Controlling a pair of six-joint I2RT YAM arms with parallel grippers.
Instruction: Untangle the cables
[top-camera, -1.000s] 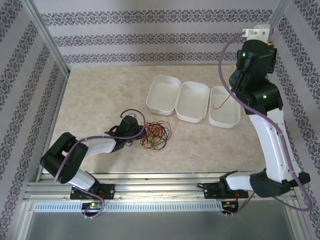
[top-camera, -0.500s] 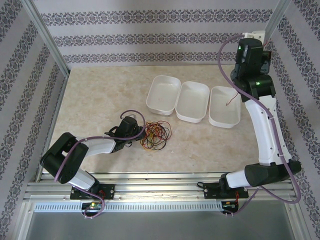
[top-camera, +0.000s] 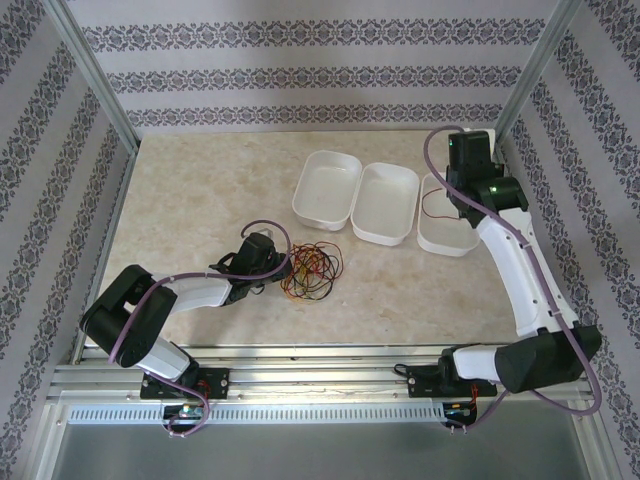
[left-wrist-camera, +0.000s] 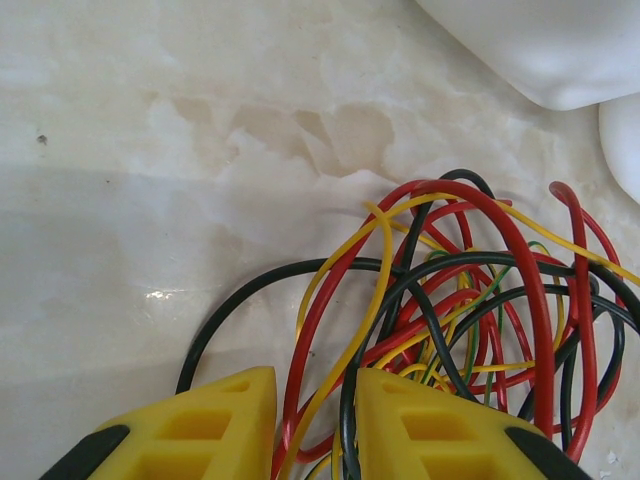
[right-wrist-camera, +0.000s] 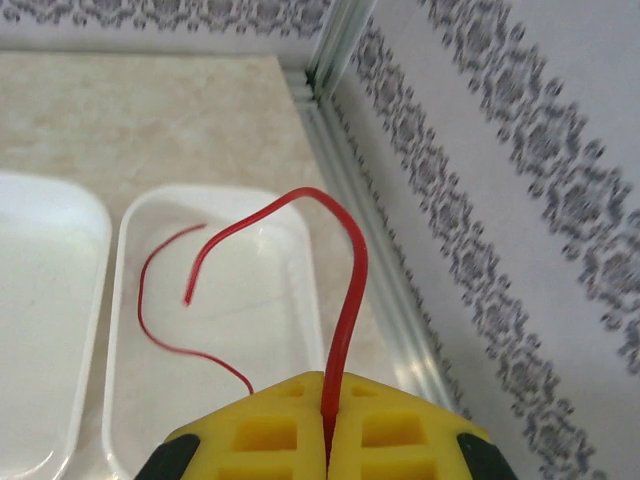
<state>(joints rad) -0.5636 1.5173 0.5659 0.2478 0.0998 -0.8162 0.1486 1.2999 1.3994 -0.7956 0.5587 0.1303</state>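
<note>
Top view: the cables (top-camera: 311, 270) lie in a tangled heap of red, yellow & black loops at mid-frame on the table (top-camera: 190, 190), just below the left tray (top-camera: 327, 187) and apart from it. The left gripper (top-camera: 277, 262) sits at the heap's left edge. In the left wrist view we see its yellow fingers (left-wrist-camera: 205, 425) at the bottom of the frame w/ jaws a little apart. Red, yellow & black strands run through the gap, w/ bare table showing between them, so no clamp that we can see.

The right gripper (right-wrist-camera: 327, 405) is at the bottom centre of its wrist view, jaws closed on a red cable (right-wrist-camera: 345, 290). That cable arches up from the jaws, bends left and drops its free end over the right tray (right-wrist-camera: 265, 340). In the top view we see it hanging over that tray, upper right of the frame. The middle tray (top-camera: 385, 203) sits btwn the other two, rims touching or nearly so.
</note>
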